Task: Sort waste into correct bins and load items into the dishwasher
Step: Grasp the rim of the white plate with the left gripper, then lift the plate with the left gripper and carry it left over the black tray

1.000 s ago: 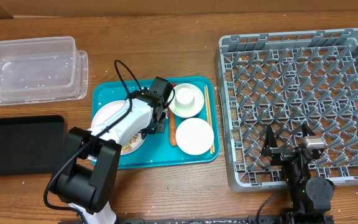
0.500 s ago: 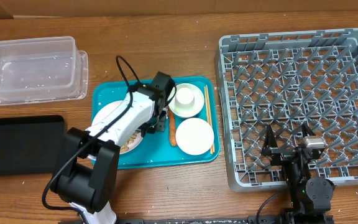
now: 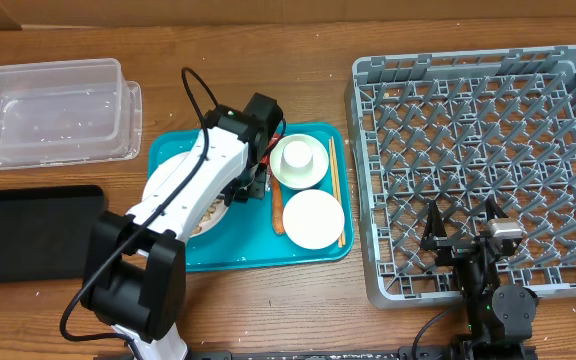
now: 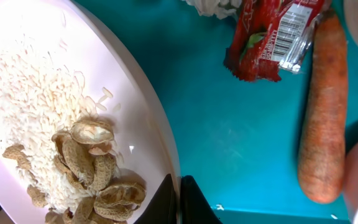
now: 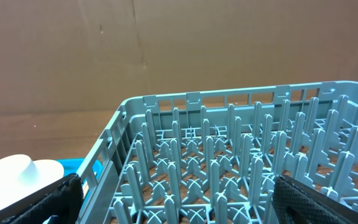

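so the big white plate (image 4: 135, 99), piled with rice (image 4: 33, 106) and peanut shells (image 4: 95, 171), sits at the teal tray's (image 3: 258, 255) left edge. red wrapper (image 4: 272, 34) and carrot (image 4: 325, 112) lie mid-tray. small plate (image 3: 313, 218), cup (image 3: 298, 155) and chopsticks (image 3: 334, 190) are toward its right edge. clear tub (image 3: 58, 120) and black tray (image 3: 33, 232) are on the table's (image 3: 268, 310) left side, grey rack (image 3: 488, 150) on its right.

The left gripper (image 4: 179, 184), clamped on the rim of the large plate (image 4: 132, 106), has moved up and toward the far edge of the teal tray (image 3: 258, 252); the plate's right side seems to have lifted and tilted with it, though the arm hides much of that.
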Available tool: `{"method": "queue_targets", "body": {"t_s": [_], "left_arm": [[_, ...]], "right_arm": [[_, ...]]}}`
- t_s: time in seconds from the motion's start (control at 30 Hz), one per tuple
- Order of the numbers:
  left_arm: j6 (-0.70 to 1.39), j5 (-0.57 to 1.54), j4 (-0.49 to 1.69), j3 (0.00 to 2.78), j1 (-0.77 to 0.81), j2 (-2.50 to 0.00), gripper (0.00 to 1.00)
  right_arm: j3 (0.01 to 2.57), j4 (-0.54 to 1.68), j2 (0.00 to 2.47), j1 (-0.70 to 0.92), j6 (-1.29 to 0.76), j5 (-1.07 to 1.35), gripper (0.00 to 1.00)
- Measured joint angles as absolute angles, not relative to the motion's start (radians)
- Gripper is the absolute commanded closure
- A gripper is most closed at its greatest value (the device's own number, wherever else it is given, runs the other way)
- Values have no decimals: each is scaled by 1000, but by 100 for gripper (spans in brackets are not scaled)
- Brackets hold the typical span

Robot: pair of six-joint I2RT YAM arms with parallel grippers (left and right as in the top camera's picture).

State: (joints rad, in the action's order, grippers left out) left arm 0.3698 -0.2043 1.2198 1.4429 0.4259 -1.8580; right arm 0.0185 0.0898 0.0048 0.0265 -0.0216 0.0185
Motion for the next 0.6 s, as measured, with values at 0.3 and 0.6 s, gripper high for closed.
{"method": "queue_targets", "body": {"t_s": [0.3, 0.6], "left_arm": [[417, -265, 1382, 1551, 426, -1860, 96], [427, -277, 1446, 1654, 418, -1860, 96]], "right_arm": [[19, 90, 5, 27, -22, 19, 0], [19, 91, 5, 27, -22, 19, 0]]}}
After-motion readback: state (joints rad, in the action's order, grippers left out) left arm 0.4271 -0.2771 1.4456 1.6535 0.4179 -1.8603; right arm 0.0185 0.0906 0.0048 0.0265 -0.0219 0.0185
